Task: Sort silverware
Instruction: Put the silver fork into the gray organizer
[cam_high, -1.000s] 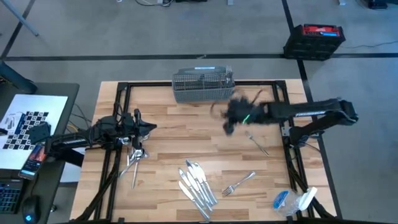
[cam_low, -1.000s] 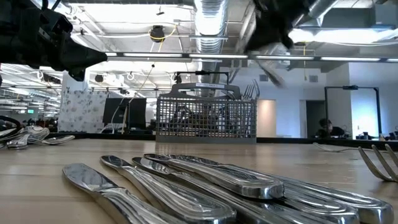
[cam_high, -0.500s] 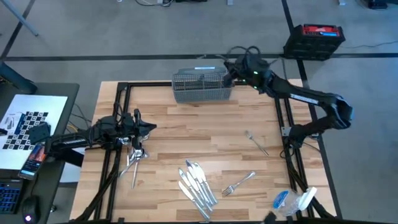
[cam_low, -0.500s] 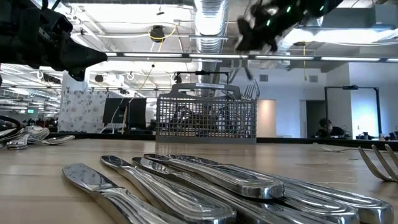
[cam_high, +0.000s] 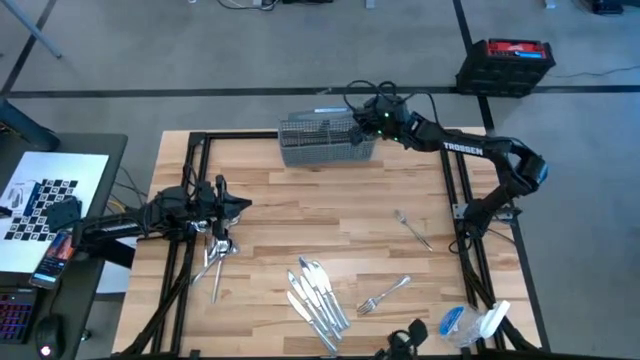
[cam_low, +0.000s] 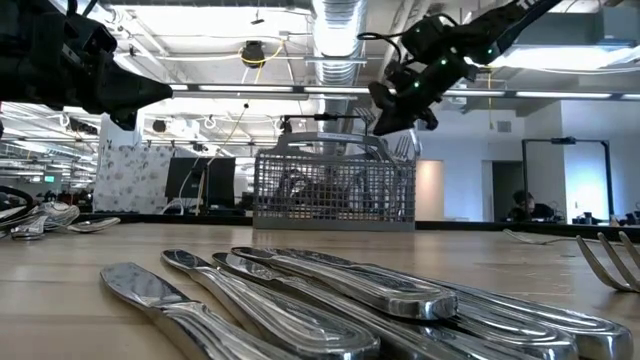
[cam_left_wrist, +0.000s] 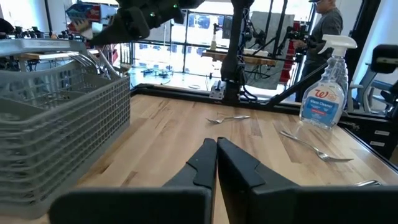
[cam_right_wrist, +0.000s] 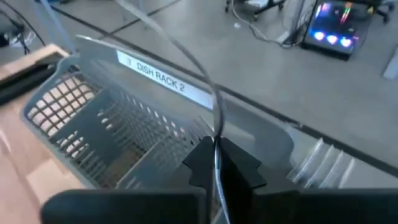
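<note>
One wire basket (cam_high: 322, 139) is sitting at the table's far edge, fork tines standing in its right end (remaining contents unclear). Right gripper (cam_high: 369, 120) is now hovering over that end, fingers pinching a thin utensil (cam_right_wrist: 214, 124); a second ago it was over mid-table. Left gripper (cam_high: 243, 205) is waiting, pressed together, above the spoons (cam_high: 214, 258). Knives (cam_high: 315, 297) are lying near the front edge.

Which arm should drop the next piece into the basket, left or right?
Right. The right hand hangs over the basket at the table's far edge, gripping a slim piece of silverware above it. The left hand is shut, empty, and waits well short of the basket.
</note>
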